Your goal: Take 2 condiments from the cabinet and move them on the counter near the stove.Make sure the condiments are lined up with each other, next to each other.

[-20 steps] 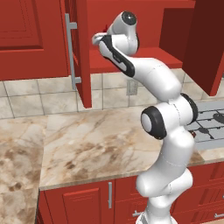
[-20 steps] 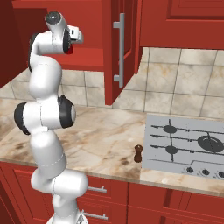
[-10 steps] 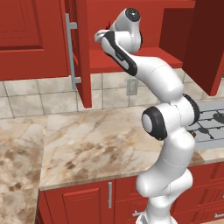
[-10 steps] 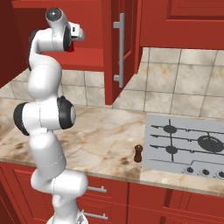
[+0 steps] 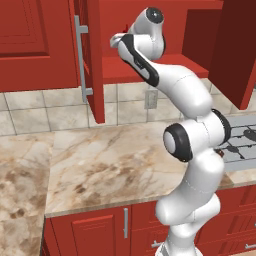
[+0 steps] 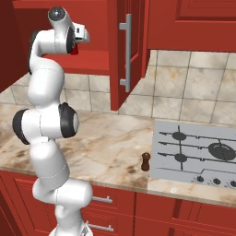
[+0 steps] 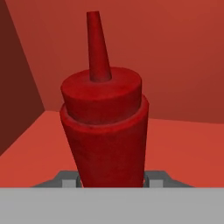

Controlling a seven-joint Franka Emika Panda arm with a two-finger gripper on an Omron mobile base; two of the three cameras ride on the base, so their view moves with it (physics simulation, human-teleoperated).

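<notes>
Cabinet point(image 7: 175, 52) interior; squeeze bottle's point(image 7: 105, 131) base behind fingers.

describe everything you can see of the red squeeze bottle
The red squeeze bottle looks like matte red plastic: a body that widens upward, a stepped round cap and a tall pointed nozzle. It stands upright inside the open red cabinet, above the red shelf. The end effector is closed on its lower body, one finger on each side.
</notes>
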